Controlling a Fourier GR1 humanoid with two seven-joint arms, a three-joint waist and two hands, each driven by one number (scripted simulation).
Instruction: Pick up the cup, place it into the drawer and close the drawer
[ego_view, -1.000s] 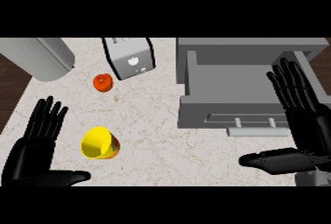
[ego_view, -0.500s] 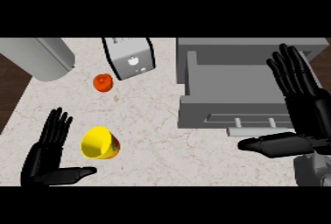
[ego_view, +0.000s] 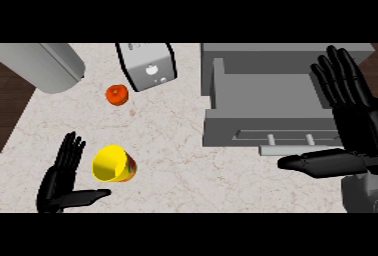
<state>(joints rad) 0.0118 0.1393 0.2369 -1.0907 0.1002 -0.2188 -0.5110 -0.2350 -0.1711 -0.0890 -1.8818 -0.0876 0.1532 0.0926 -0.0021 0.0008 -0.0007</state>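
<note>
A yellow cup (ego_view: 112, 163) stands upright on the marble counter (ego_view: 170, 165), its mouth up. My left hand (ego_view: 63, 178) is open just left of it, fingers straight, thumb out below the cup, not touching it. The grey drawer (ego_view: 269, 102) stands pulled open at the right, with its handle (ego_view: 291, 137) on the front. My right hand (ego_view: 347, 107) is open over the drawer's right side, fingers pointing away, thumb stretched left below the drawer front.
A white toaster (ego_view: 148, 65) stands at the back middle. A grey cylinder (ego_view: 44, 65) lies at the back left. A small orange-red fruit (ego_view: 117, 94) sits between them, nearer the front. The counter's left edge borders dark wood floor.
My left hand has moved right and sits lower beside the cup. My right hand has moved up and farther over the drawer. The cup has not moved.
</note>
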